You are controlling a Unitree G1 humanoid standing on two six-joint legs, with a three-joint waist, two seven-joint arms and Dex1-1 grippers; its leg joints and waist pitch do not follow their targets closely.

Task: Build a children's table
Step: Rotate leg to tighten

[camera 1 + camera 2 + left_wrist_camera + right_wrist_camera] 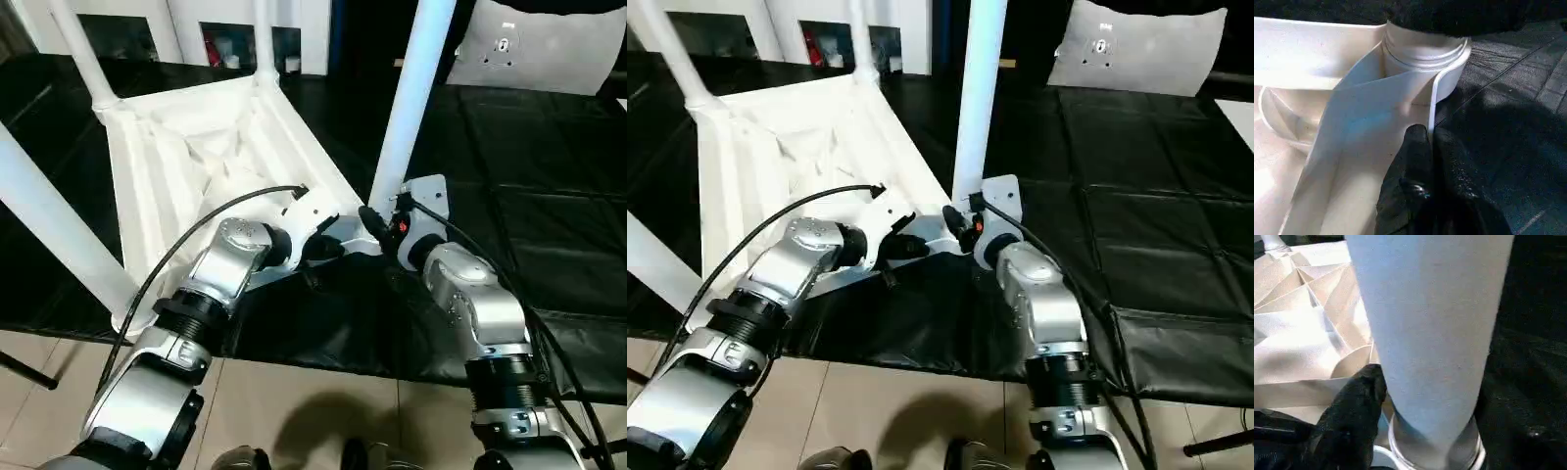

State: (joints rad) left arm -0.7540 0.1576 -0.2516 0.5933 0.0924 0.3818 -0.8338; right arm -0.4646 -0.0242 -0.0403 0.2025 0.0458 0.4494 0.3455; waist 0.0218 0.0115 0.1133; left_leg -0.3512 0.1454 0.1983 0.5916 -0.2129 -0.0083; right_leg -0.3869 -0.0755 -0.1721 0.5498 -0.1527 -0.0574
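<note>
**Near-corner leg: upright in its socket, right claw at its base**

The children's table (211,147) lies upside down on the black mat (549,225), ribbed underside up. All placements below are taken from the near-corner leg (411,98).

This leg stands upright in the round corner socket (1425,54), its long axis vertical and rising out of the top of the head view. The right gripper (384,223) sits at the foot of the leg, just above the socket; one black finger (1352,416) lies against the leg's side, and the jaws stand fairly wide around it. Whether they actually clamp it cannot be told.

The left gripper (1431,147) is nipped nearly closed on the thin rim wall (1433,105) just beside the socket, steadying the top.

Judgement: the right arm is the nearer to the leg; any seating or twisting would run along that vertical axis.
</note>
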